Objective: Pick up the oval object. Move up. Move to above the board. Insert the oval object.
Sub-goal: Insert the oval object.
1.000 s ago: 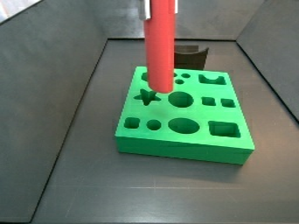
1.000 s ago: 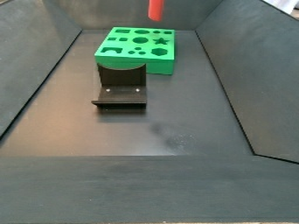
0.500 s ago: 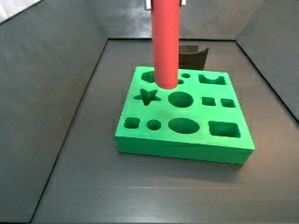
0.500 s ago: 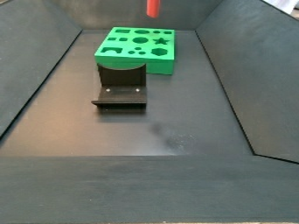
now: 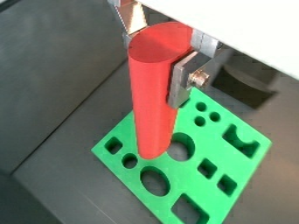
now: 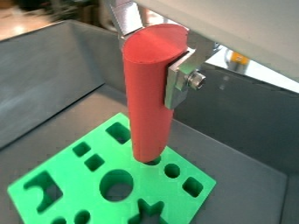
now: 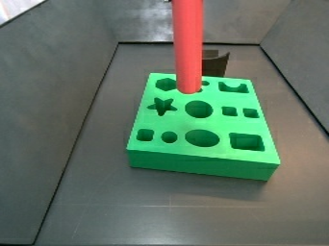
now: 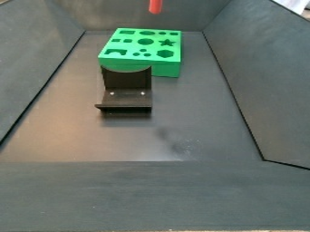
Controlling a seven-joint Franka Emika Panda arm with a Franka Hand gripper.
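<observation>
The gripper [image 5: 158, 52] pinches the rod [image 5: 152, 96] upright between its silver fingers [image 6: 177, 74], above the board [image 7: 202, 127]. Since a second ago the rod has risen and shifted sideways; the fixture [image 8: 125, 93] is unmoved.

Gripper [image 5: 158, 48]: body cut off by frame edge in both wrist views; 1 finger [image 5: 184, 77] shows, the other mostly hidden behind the red rod [image 5: 153, 101]. Out of frame in both side views. Rod top cut off in both side views [image 7: 189, 48]; only a short stub visible [image 8: 157, 5] in one. Rod's lower end covers part of the green board [image 5: 239, 166]. Fixture [image 7: 213, 61] partly hidden behind board and rod.
</observation>
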